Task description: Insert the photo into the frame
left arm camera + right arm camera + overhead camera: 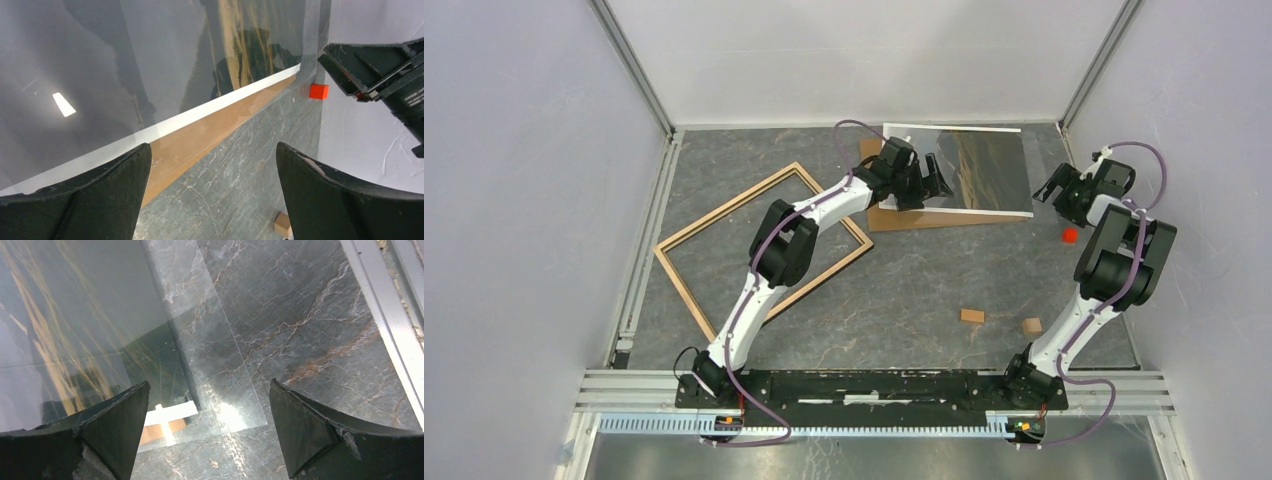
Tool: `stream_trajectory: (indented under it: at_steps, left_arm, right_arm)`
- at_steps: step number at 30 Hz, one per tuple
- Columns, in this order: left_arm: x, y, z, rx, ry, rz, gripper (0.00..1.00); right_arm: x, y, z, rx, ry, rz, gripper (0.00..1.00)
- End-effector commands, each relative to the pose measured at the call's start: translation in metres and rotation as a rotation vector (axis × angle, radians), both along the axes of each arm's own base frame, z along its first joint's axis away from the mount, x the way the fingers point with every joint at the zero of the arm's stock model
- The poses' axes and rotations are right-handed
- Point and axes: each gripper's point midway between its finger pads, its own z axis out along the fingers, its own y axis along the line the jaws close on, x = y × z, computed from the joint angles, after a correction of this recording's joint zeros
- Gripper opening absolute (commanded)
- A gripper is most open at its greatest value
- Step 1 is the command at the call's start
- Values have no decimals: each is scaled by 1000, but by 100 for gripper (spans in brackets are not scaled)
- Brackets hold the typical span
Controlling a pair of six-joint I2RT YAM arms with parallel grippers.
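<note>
Photo (989,165): thin glossy print, judged light, limp, slippery and easily creased. It lies flat at the far side of the table (904,290), partly on a brown backing board (904,218), well apart from the frame (724,207) at left. Likely best pinched by its white margin; left pincer (212,147) and right pincer (209,385) both gape, empty.

Dark photo (984,170) lies apart from light-wood frame (724,206).
</note>
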Motion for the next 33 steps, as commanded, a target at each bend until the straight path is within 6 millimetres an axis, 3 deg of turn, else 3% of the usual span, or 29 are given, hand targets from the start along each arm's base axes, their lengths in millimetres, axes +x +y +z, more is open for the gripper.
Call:
stream_trajectory:
  at_steps: [1,9,13,18,26,33]
  left_arm:
    - [11,-3,3,-79,59,47,99]
    - [7,-1,-23,-93,168,63,97]
    - [9,3,-25,-91,177,62,97]
    - [10,9,-23,-76,173,53,97]
    - [15,18,-17,-67,163,44,97]
    - [13,18,-21,-65,179,38,97]
  right_arm:
    - [8,-6,-1,-17,-11,39,95]
    - [1,8,-10,48,-7,73,93]
    - [-1,27,8,124,-80,94,93]
    - [-6,36,33,194,-170,91,93]
    - [-27,45,46,315,-246,75,92]
    - [-34,66,63,442,-350,74,92]
